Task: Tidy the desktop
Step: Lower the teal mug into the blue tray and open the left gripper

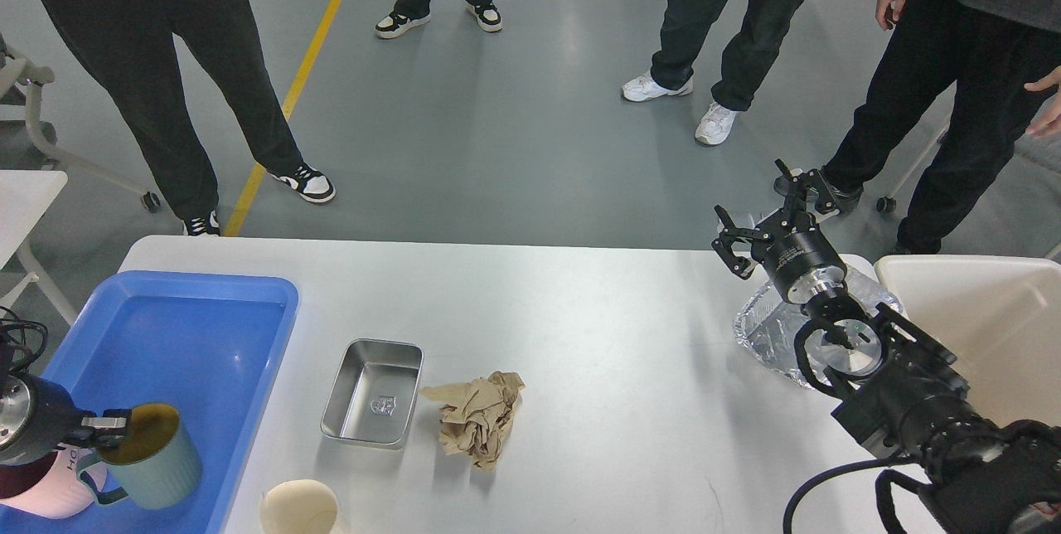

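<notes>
Matte white desktop [580, 327], rounded corners, wide, lightly cluttered

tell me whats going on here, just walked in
A two-armed robot is tidying a wide white desktop. Its left gripper holds a ribbed sage-green mug by the rim, over the blue plastic tray and beside a pink mug. The right gripper hangs open and empty above crinkled silver foil. A steel rectangular tin, crumpled brown paper and a beige cup sit on the desktop. Several people stand watching.
</notes>
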You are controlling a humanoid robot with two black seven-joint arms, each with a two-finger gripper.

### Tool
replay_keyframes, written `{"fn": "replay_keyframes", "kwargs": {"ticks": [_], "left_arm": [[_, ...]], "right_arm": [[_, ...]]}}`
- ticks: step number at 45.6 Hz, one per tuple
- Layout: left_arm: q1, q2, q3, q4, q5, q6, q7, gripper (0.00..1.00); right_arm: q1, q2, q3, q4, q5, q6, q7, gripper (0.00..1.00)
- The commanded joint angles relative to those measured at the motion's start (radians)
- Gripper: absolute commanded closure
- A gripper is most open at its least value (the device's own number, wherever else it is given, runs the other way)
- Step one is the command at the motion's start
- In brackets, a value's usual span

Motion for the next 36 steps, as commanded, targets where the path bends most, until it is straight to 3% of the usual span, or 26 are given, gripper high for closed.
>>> {"fn": "replay_keyframes", "kwargs": {"ticks": [1,17,28,32,36], "left_arm": [[0.002,-0.006,0.005,-0.001,0.001,0.002,-0.001,0.93],[0.0,-0.006,0.005,-0.001,0.0,-0.001,-0.013,0.7],[-0.015,0.0,0.0,-0.007,-0.008,-0.024,-0.053,0.41],[-0.035,0.009,-0.017,-0.007,-0.013,-0.068,-0.07,0.28],[-0.076,0.02,-0.043,-0.007,-0.023,-0.12,-0.076,0.22]], "right_arm": [[0.002,0.0,0.0,0.0,0.0,0.0,0.0,0.0],[0.002,0.0,0.0,0.0,0.0,0.0,0.0,0.0],[0.005,0.002,0.0,0.0,-0.002,0.0,0.0,0.0],[0.008,0.002,0.0,0.0,0.0,0.0,0.0,0.0],[0.012,0.002,0.0,0.0,0.0,0.0,-0.002,0.0]]}}
